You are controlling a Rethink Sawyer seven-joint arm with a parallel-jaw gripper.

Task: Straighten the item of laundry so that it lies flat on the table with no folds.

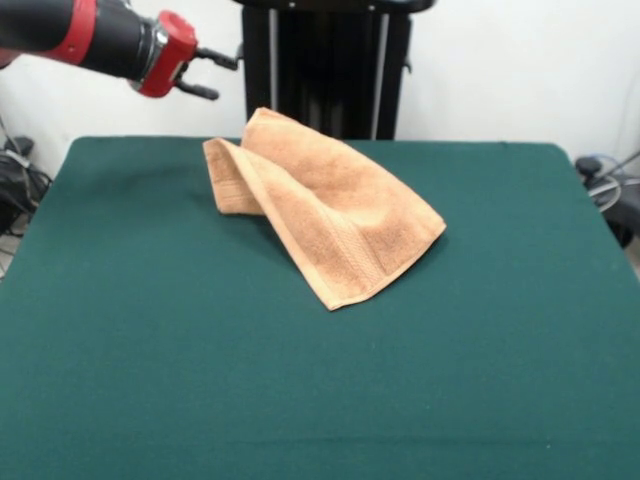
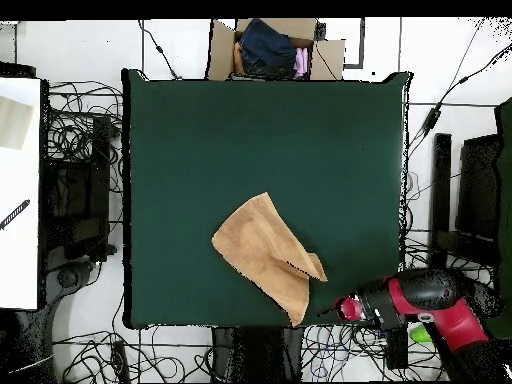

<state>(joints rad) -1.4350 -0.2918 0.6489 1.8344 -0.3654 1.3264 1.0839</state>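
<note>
Overhead view: one towel [image 2: 265, 257], folded over itself, sitting toward six o'clock on the table [image 2: 200, 140], one corner near that edge. Plenty of bare green felt at twelve, three and nine. One gripper [image 1: 208, 74] off the table's corner, fingers spread, holding nothing. One cardboard box [image 2: 275, 48] beyond twelve.

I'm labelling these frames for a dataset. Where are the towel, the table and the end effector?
towel [image 1: 330, 215]: front view, middle of the folded cloth.
table [image 1: 150, 330]: front view, bare green top near the towel.
end effector [image 1: 208, 76]: front view, between its open black fingertips, off the table's far corner.
</note>
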